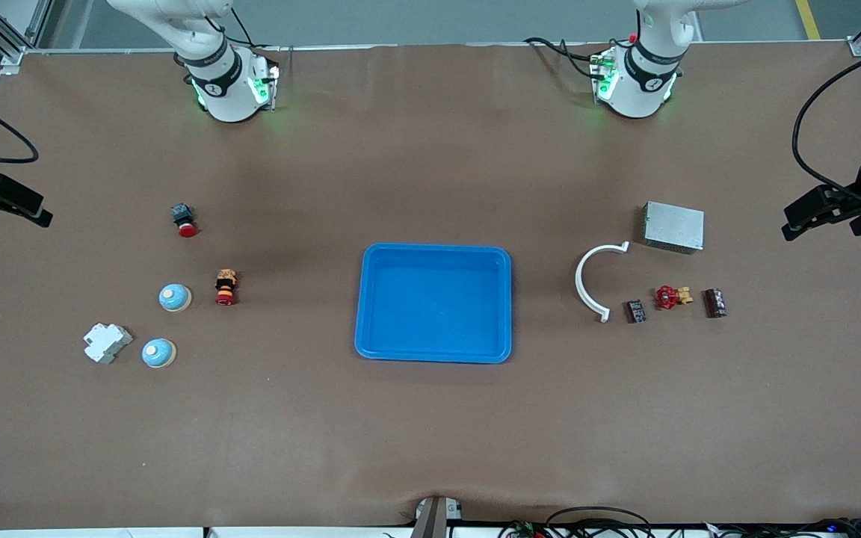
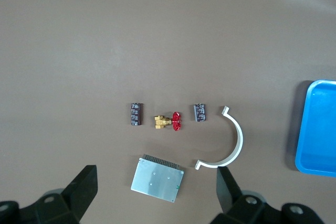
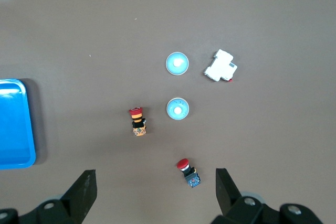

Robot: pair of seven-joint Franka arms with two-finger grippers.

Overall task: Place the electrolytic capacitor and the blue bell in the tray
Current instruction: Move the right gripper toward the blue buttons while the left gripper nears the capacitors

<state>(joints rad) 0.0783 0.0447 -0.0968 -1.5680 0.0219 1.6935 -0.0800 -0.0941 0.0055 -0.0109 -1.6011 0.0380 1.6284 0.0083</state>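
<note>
The wrong part is being risked: two blue bells (image 1: 175, 297) and two capacitors (image 1: 635, 311) are lying apart from the empty tray (image 1: 435, 357), while the fingers of the left gripper (image 2: 156, 192) and right gripper (image 3: 155, 192) are being held spread.

Toward the right arm's end of the brown worktop (image 1: 430, 433), a white stepped plastic block (image 1: 107, 343) is seen nearest that end edge. A black push button with a red cap (image 1: 183, 219) lies closest to the edge where the bases stand, and a red-and-yellow capped button on an orange body (image 1: 226, 288) is set nearer the front camera than it.

Toward the left arm's end, a silver metal box (image 1: 673, 226) lies closest to the bases' edge, with a white half-ring clamp (image 1: 593, 282) beside it, bulging toward the tray. A brass valve with a red handwheel (image 1: 671, 297) is laid near the clamp's lower tip.
</note>
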